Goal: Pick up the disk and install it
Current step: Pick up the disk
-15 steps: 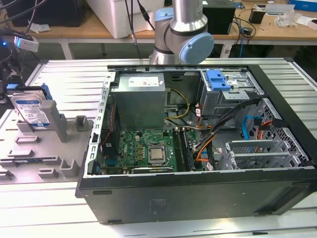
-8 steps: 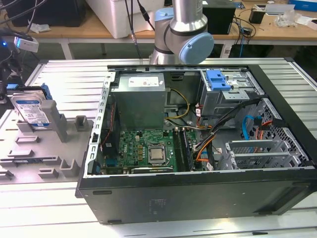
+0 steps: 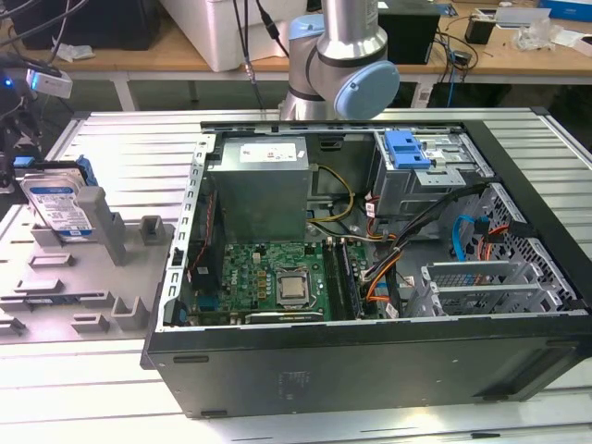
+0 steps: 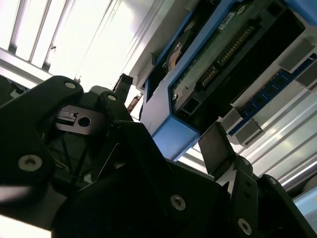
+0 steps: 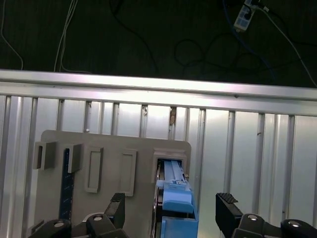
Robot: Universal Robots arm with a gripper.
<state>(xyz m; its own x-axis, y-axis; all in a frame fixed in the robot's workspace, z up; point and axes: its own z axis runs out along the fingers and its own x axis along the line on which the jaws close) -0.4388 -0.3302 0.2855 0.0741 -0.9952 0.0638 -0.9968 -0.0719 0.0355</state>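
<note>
Straddling the disk (image 5: 176, 201) w/ fingers (image 5: 118, 206) spread wide, the gripper (image 5: 172, 208) grips nothing. In the first wrist view there's a clear gap btwn each finger and the disk's blue frame, so no contact. The second wrist view agrees: the disk's underside, w/ green circuit board and connector pins, sits btwn the two black fingers, a blue frame corner nearest the cam.

The disk stands on edge in a slot of the grey fixture plate (image 3: 65, 277) at the exterior view's left, label face toward the cam and leaning a bit. Other raised grey blocks sit on the same plate. The plate lies on the slatted metal table (image 3: 120, 139).

The PC case (image 3: 370, 370) lies on its side w/ the panel off, in the middle of the exterior view, well apart from the disk. Inside it are the grey power supply box (image 3: 264, 185), the green motherboard (image 3: 268, 273) and a blue bracket (image 3: 407, 148) on the drive cage, plus loose cables. The arm (image 3: 342, 55) rises behind the case.
</note>
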